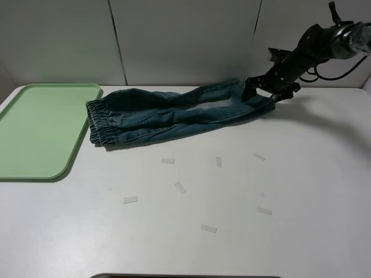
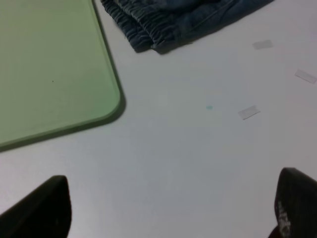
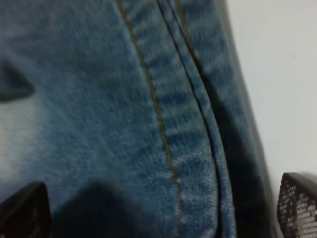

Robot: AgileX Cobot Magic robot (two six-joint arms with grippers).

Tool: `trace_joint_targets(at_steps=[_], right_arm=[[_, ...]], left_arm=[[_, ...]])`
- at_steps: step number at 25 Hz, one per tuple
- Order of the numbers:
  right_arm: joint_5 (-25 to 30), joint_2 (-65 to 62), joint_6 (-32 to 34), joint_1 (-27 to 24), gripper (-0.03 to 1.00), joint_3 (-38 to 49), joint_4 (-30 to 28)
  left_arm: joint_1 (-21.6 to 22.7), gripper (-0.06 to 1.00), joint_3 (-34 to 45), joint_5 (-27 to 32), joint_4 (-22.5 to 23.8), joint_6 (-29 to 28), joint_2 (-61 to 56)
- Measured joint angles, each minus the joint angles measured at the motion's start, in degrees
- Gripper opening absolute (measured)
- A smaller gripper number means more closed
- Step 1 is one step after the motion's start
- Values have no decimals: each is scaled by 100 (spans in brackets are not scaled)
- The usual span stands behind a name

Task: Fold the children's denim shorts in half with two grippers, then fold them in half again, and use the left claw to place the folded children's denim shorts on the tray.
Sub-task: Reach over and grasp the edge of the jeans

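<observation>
Found the children's denim shorts (image 1: 168, 113) stretched along the far edge of the tabletop (image 1: 313, 174), waistband toward the tray (image 1: 35, 133) — hems under the down-angled right gripper (image 1: 264, 92), jaws wide; left claw (image 2: 168, 213) wide too.

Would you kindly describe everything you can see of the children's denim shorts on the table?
The children's denim shorts are blue washed denim with faded pale patches and tan seam stitching. They lie flat and folded in half, stretched lengthwise on the white table. The gathered elastic waistband lies by the rim of the green tray; contact is unclear. At the leg hems, the right end effector hangs close over the fabric, jaws open.
</observation>
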Motion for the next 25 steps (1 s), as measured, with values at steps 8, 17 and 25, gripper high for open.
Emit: trace_joint_targets(at_steps=[8,17,25], right_arm=[[-29,49,5,-47,69,-39,4],[642,56,10,52,36,-64,348],[1164,-15,22,175,4,-64,-48]], left_arm=[[0,81,0,0,0,0,0],[0,81,0,0,0,0,0],[0,81,0,0,0,0,0]])
